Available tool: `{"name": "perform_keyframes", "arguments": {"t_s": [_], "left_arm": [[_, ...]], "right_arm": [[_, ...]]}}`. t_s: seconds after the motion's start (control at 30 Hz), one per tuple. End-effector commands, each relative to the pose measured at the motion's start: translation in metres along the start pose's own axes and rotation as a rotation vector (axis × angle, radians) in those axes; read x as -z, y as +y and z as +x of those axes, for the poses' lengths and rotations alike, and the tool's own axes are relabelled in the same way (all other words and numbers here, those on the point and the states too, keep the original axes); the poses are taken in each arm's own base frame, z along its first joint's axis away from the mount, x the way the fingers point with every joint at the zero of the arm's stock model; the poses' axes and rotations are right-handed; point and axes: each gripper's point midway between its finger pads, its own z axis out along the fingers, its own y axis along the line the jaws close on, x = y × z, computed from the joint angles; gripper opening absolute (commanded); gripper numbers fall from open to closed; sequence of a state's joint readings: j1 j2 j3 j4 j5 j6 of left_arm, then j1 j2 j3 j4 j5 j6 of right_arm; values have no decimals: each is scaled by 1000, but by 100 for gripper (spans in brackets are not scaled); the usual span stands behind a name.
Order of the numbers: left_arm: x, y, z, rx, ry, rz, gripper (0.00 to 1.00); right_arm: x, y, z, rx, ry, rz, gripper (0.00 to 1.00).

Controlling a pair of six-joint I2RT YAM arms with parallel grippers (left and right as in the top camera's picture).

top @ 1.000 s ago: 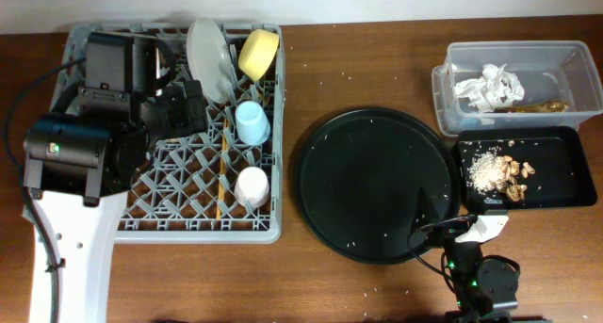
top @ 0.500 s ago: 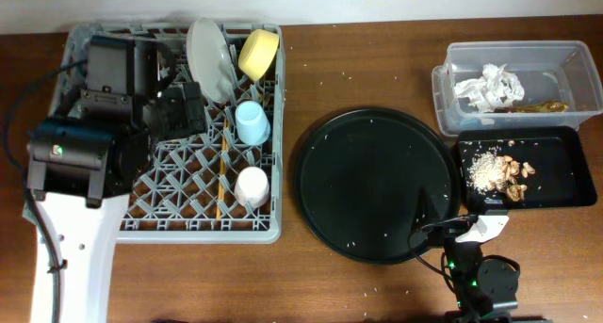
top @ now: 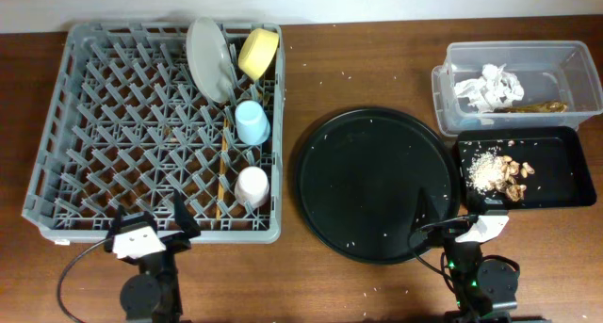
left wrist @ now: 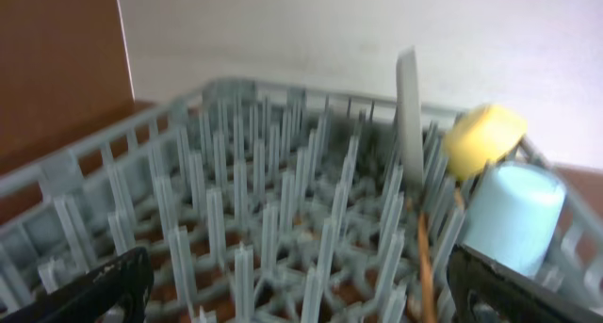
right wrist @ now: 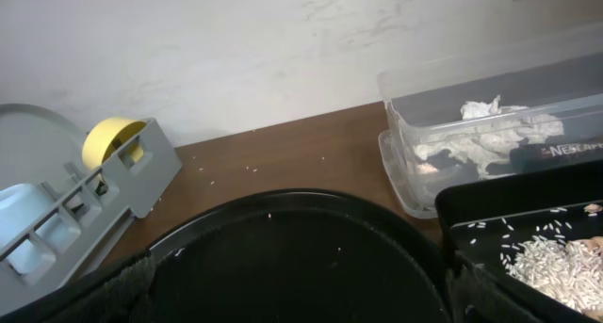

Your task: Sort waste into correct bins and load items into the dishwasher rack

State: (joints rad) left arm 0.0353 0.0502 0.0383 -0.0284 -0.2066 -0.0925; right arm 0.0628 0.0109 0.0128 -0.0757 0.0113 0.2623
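The grey dishwasher rack [top: 113,135] holds the white plate [top: 209,55], yellow bowl [top: 258,52], light blue cup [top: 252,121], pink-white cup [top: 252,186] and the chopsticks [top: 223,168]. The clear tub [top: 565,64] holds crumpled napkins [top: 488,86] and the gold-brown wrapper [top: 539,106]. The shallow black tray [top: 561,153] holds rice [top: 485,170] and tan scraps [top: 516,177]. My left gripper [top: 151,225] is open and empty at the rack's front edge, facing the rack [left wrist: 264,201]. My right gripper [top: 457,224] is open and empty at the table's front, by the round tray.
The large round black tray [top: 377,184] lies in the middle with a few rice grains on it; it also fills the lower middle of the right wrist view [right wrist: 301,257]. Stray grains dot the wooden table [top: 292,266]. A white wall runs behind the table.
My left arm has pulled back from above the rack's left side to the table's front edge. The right arm has not moved.
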Motion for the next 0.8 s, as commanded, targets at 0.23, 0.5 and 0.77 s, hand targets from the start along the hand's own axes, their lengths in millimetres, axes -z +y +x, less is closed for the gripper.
{"name": "perform_keyframes", "arguments": {"t_s": [0.23,0.5,0.77], "left_arm": [[3,-18,15,-52,27,89,99],[3,-18,15,-52,27,89,99],[3,-18,15,-52,27,89,99]], "right_arm": [[0,-1,3,-5,4,5,98],[0,-1,3,-4,4,5,98],[0,-1,3,-5,4,5,98]]}}
